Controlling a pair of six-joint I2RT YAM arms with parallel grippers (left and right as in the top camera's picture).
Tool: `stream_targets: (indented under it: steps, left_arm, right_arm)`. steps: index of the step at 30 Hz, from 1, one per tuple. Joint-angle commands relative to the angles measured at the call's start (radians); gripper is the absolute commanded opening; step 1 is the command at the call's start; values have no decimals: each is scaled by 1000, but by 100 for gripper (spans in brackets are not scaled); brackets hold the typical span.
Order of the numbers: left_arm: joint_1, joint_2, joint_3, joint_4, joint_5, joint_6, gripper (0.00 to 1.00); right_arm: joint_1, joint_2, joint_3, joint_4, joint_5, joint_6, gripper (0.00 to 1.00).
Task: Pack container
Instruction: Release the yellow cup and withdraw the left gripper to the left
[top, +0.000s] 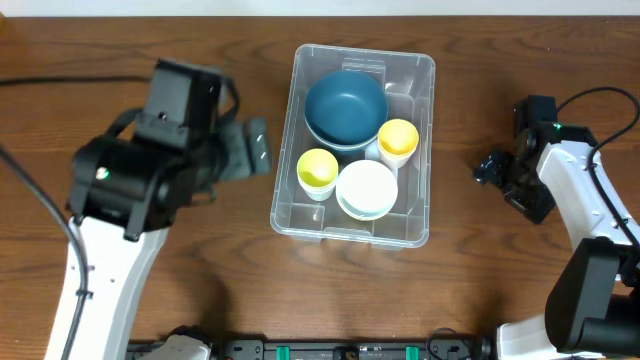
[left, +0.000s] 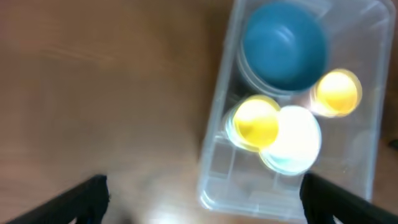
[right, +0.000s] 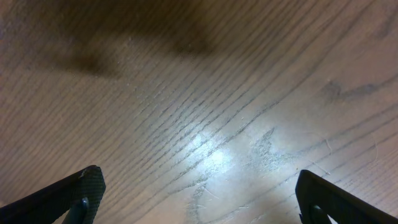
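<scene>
- While my left gripper (left: 202, 190) hangs spread wide and empty, the container (left: 214, 130) sits just ahead of its fingers.
- Inside it, nearest first: yellow cup (left: 255, 121), white bowl (left: 295, 140), second yellow cup (left: 337, 93), blue bowl (left: 283, 43).
- My right gripper (right: 196, 183), also spread and empty, is over bare table (right: 205, 93).
- Packing looks done to me.

Clear container (top: 292, 205) holds blue bowl (top: 345, 108), white bowl (top: 367, 188), two yellow cups (top: 318, 170) (top: 398, 138). Just left of it: left gripper (top: 255, 148); farther right: right gripper (top: 490, 170).
</scene>
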Motion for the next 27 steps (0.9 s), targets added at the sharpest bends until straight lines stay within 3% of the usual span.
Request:
stream_targets:
  steps: [1,5,17,22,27]
  left_arm:
    - [8,-14,-2,-88,-8,-19,98]
    - [8,-28,-2,-165,-8,-19,98]
    - [8,-26,-3,-166,-9,-19,98]
    - [8,-69,-69,-3,-28,-9,98]
    - [48,-285,-342,264,-27,79,98]
  right_arm:
    - [0,1,2,0,8,13,99]
    - [0,1,2,0,8,13,99]
    - [0,1,2,0,8,13,99]
    - [0,1,2,0,8,13,99]
    - [0,1,2,0,8,13,99]
